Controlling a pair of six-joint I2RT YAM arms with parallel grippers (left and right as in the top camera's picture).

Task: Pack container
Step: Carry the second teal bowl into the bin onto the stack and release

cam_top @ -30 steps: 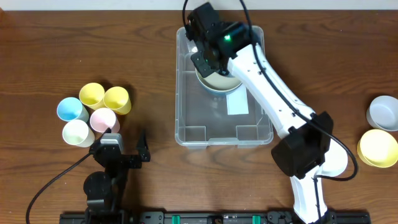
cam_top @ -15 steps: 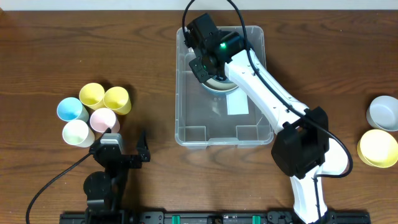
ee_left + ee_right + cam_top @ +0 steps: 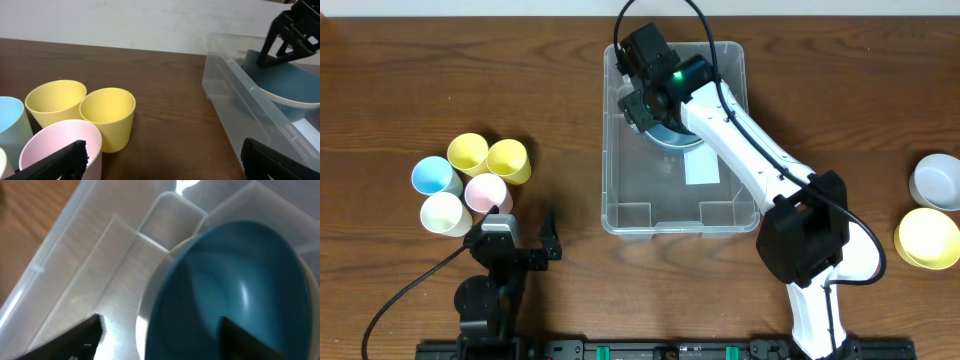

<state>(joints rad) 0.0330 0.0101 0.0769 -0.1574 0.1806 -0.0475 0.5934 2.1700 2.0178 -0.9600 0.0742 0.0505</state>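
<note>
Dark wood surface (image 3: 400, 80), clear container (image 3: 610, 150) at far middle. Right fingers (image 3: 82, 337) spread wide astride the rim of the blue bowl (image 3: 230, 290) inside it, gripping nothing. Best lift straight up without snagging the rim. Left fingers (image 3: 55, 162) wide apart, empty.

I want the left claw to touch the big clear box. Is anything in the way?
Nothing visible is. Only bare table lies between the left gripper and the container. The cups stand off to the left, not on that path.
</note>
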